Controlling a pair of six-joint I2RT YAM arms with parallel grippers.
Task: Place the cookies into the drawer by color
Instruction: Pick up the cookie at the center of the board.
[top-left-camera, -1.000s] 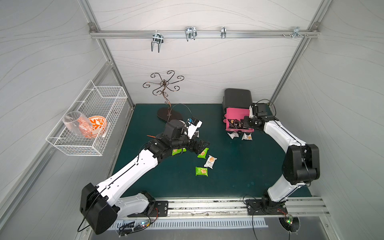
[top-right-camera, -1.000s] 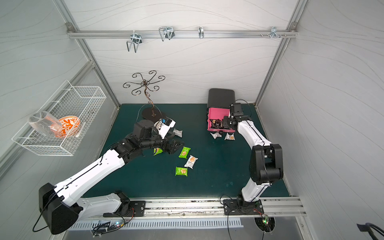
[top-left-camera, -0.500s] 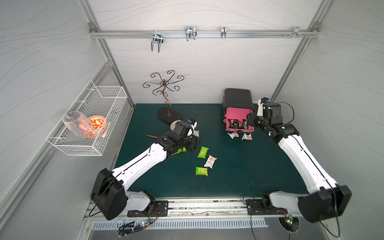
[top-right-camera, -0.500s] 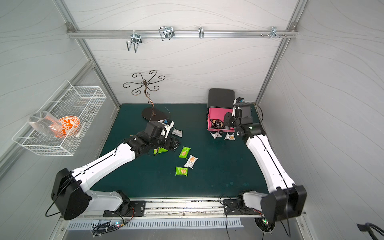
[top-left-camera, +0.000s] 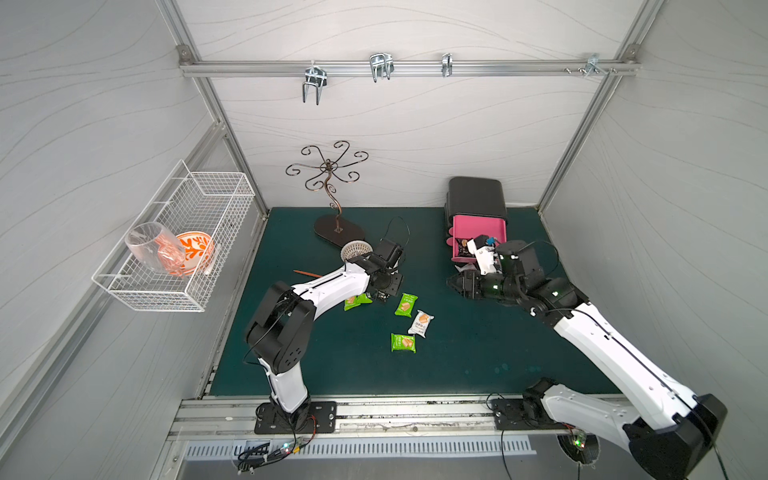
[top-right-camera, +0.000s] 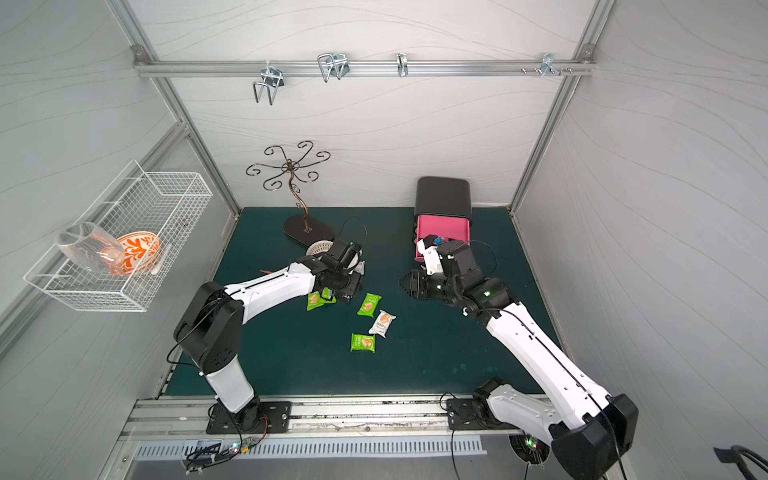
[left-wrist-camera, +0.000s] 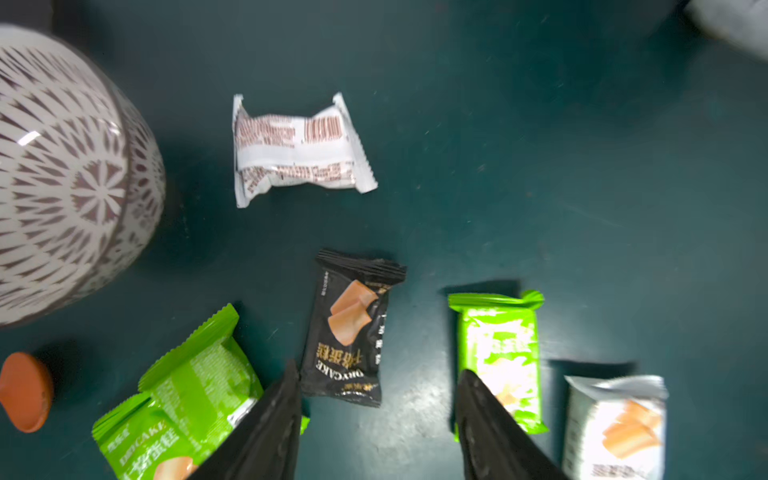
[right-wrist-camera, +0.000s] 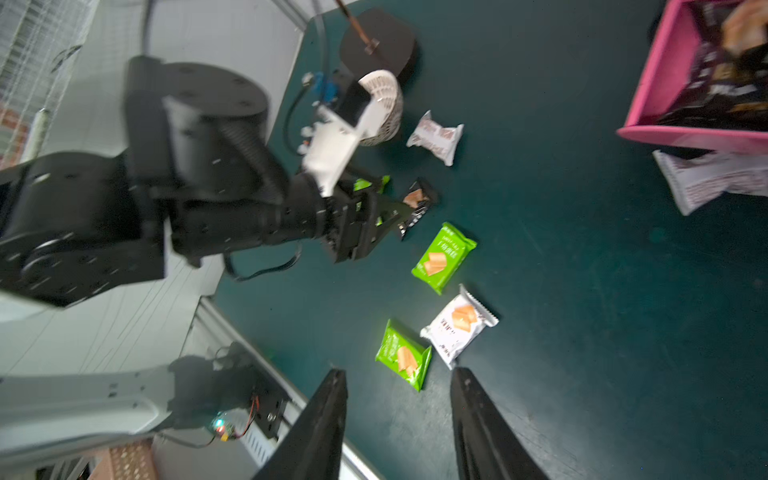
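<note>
The left gripper (left-wrist-camera: 379, 370) hangs with jaws spread, pinching nothing, straddling the near end of the black cookie (left-wrist-camera: 351, 328). That cookie lies flat on the mat (left-wrist-camera: 540, 166) between 2 green cookies (left-wrist-camera: 498, 353), well apart from the open pink drawer (top-left-camera: 478, 227). It sits close to 1 finger (left-wrist-camera: 282, 399), so centring before closing should spare the neighbours. Its long axis runs along the fingers' reach, slightly tilted, far crimp toward the white cookie (left-wrist-camera: 295, 149).
</note>
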